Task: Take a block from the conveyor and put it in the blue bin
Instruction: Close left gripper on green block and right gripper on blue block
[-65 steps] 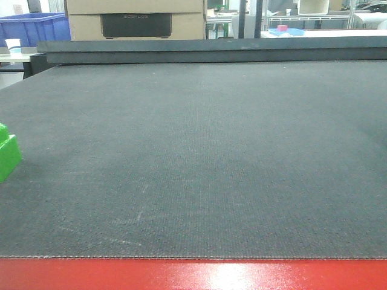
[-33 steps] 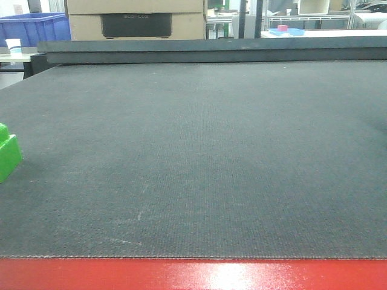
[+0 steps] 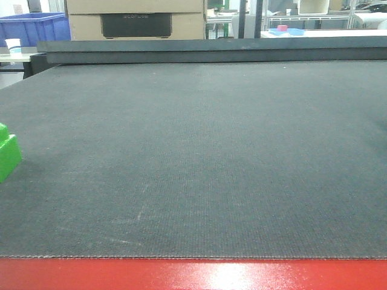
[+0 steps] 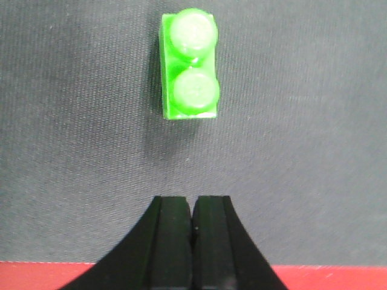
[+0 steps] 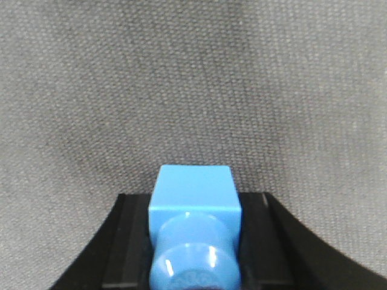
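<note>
**Green block dead ahead of the left jaws**

We find the green block (image 4: 189, 65) lying on the belt (image 4: 314, 151), straight in front of the left jaws and clear of them, with bare belt between. Its two studs line up one behind the other, so its long axis runs away from the jaws, tilted only slightly. The left jaws are pressed together with nothing between them, and they hang over the near edge of the belt, just past the red frame (image 4: 36, 275).

In the front view the block (image 3: 7, 151) sits at the far left of the belt and is partly cut off by the picture's edge. No arm shows there.

The right jaws are pinching a blue block (image 5: 192, 211) over bare belt, and the green block is not in their view. We therefore judge the left arm to be the nearer and the free one. It must spread its jaws and reach forward, closing across the block's narrow width.

A blue bin (image 3: 33, 27) stands beyond the belt's far left corner.
</note>
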Controlling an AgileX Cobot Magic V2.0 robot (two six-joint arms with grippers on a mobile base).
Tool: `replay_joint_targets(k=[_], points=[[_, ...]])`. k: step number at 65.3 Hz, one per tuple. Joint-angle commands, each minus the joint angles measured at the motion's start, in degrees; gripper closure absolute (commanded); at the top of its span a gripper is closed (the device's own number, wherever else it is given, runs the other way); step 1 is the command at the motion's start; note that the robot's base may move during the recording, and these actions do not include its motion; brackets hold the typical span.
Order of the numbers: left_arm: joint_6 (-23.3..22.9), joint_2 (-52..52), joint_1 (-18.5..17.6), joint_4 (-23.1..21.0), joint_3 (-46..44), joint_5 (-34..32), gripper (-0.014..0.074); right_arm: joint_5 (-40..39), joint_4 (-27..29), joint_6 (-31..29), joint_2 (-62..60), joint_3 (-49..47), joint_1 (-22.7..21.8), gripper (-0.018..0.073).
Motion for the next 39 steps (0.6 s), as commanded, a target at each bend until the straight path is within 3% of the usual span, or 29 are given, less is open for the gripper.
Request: replay_joint_targets(k=[1,12,22,27,35,39], points=[[-1.9,0.0,0.1,-0.6,-1.9,0.0,0.0707,1.0,-0.3,-0.6,-1.2,-0.9,-0.2,0.0725],[-1.9,1.9,-0.1,-0.6,-7.1,2.1,0.0707,1.7,-0.3,-0.6,-5.8,-1.7,0.0,0.0720],[-3.3,6.2,-2.8,1.0,-12.1,3.2,0.0707,-0.2,-0.1,-0.7,-10.6,-1.7,0.0,0.0720],[-6.9,8.9,-4.9,4.0,-14.1,3.1,0.0707,-1.0,-0.1,-1.1,-11.8,-1.7,0.0,0.0720],[-11.4,13.7,-7.8,12.7,-16.1,3.2,0.0707,-0.6,-0.1,-1.1,-12.3,-1.7,0.0,0.0720],[-12.7,15.3,-7.9,14.1,-16.3,3.3,0.0707,0.2,-0.1,-1.1,-12.3,-1.7,0.0,0.0720]])
